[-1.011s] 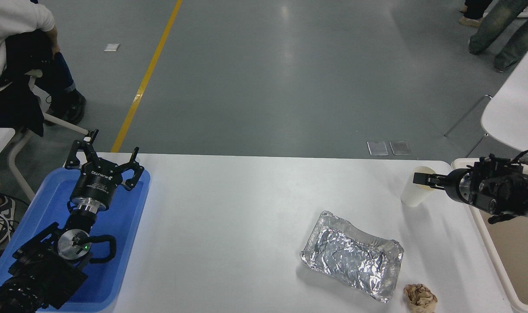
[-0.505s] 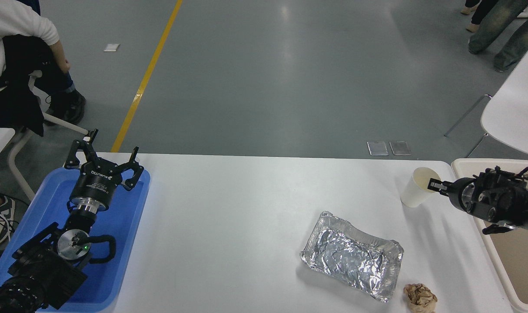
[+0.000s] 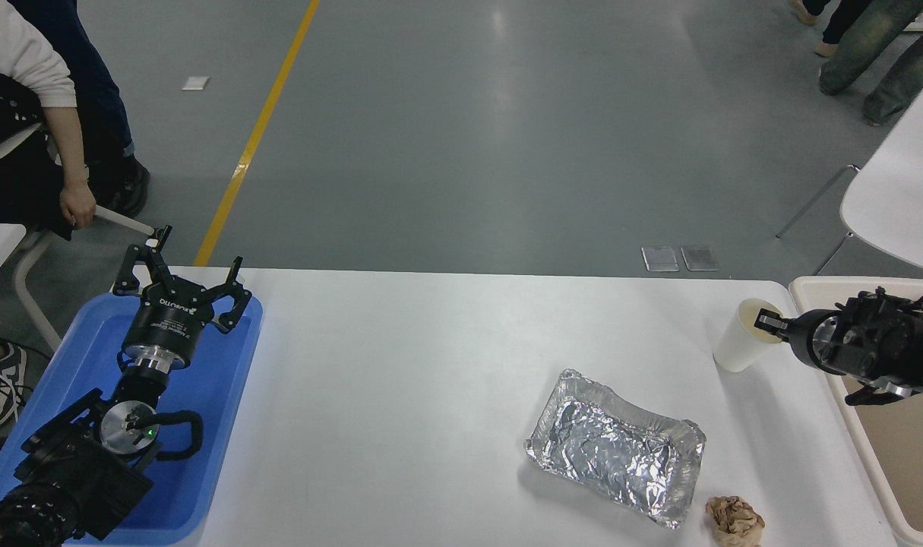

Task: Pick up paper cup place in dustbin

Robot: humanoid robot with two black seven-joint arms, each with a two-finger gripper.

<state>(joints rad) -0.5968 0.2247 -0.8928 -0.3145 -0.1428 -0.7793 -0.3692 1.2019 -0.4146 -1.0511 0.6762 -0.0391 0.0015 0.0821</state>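
The off-white paper cup (image 3: 744, 346) hangs tilted just above the table's far right part, its rim toward the right. My right gripper (image 3: 769, 325) comes in from the right edge and is shut on the cup's rim, one finger inside the mouth. The cream dustbin (image 3: 810, 287) stands just beyond the table's right edge; its rim and beige floor show behind and below my right arm. My left gripper (image 3: 184, 282) is open and parked over the blue tray at the lower left.
A silver foil tray (image 3: 614, 448) lies on the table in front of the cup. A crumpled brown paper ball (image 3: 734, 521) lies at the front right. A blue tray (image 3: 226, 365) is at the left. A person's hand (image 3: 76, 207) hangs at the far left.
My right gripper has drawn back to the right with the cup pinched at its rim, and the cup has tilted and shifted toward the dustbin. The person at the far left has moved.
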